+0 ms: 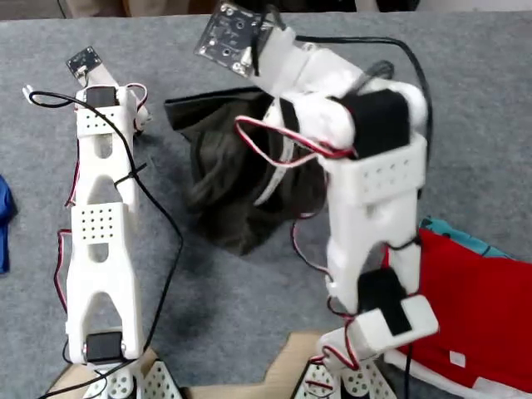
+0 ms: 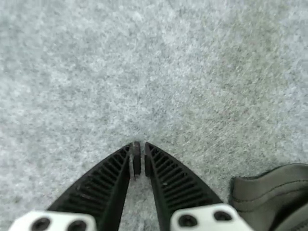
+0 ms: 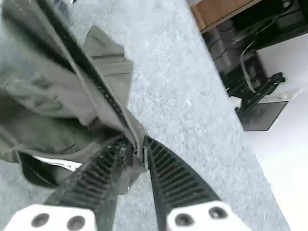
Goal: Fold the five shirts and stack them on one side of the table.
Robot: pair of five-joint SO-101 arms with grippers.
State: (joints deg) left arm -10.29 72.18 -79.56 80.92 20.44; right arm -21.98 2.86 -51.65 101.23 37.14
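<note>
— What are the arms built from?
— The left arm (image 1: 100, 249) and the right arm (image 1: 374, 191) are both white plastic shells, with black motor blocks (image 1: 378, 120) at the joints. Some panels carry grids of small holes.
— Any cabling?
— Red, white and black wires (image 1: 258, 145) loop along the links, and a thicker black cable (image 1: 179, 241) runs beside the left arm.
— And the ends?
— The left gripper (image 2: 137, 161) and the right gripper (image 3: 137, 149) each have black ribbed fingers (image 2: 173, 178) on white mounts with dark screws (image 2: 187, 220). A small grey circuit board (image 1: 233, 37) sits at each wrist.
</note>
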